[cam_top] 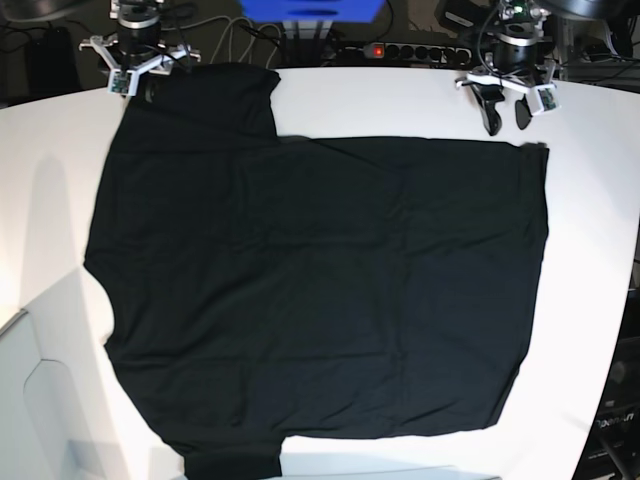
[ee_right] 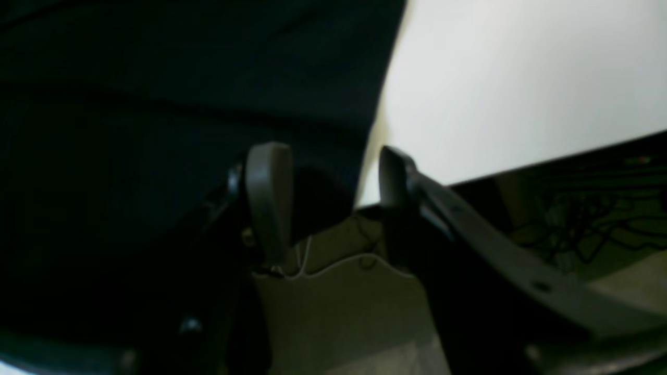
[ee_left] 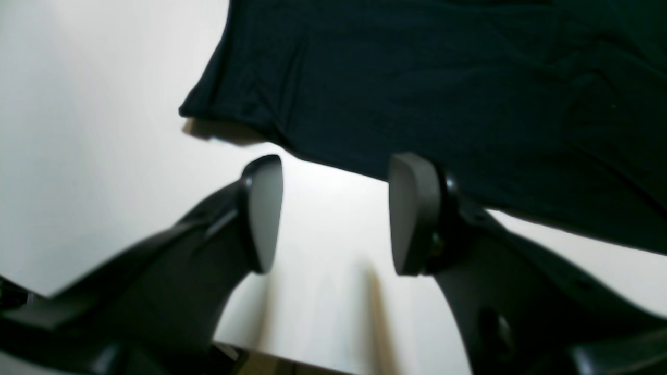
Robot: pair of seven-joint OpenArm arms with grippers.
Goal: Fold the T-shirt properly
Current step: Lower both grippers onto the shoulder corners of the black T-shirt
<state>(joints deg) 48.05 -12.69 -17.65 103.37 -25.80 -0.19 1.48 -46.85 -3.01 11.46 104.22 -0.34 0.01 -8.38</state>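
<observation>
t-shirt [cam_top: 320, 290]: spread flat, plain black face up.
my left gripper [ee_left: 333, 213]: agape, empty; should pinch the near corner.
my right gripper [ee_right: 325, 200]: agape, empty above sleeve edge.

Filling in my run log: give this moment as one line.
T-shirt: flat on table, plain side up | left tool: open, beside hem, empty | right tool: open, empty

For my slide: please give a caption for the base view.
Black T-shirt spread flat on white table; both grippers open at far edge.
</observation>
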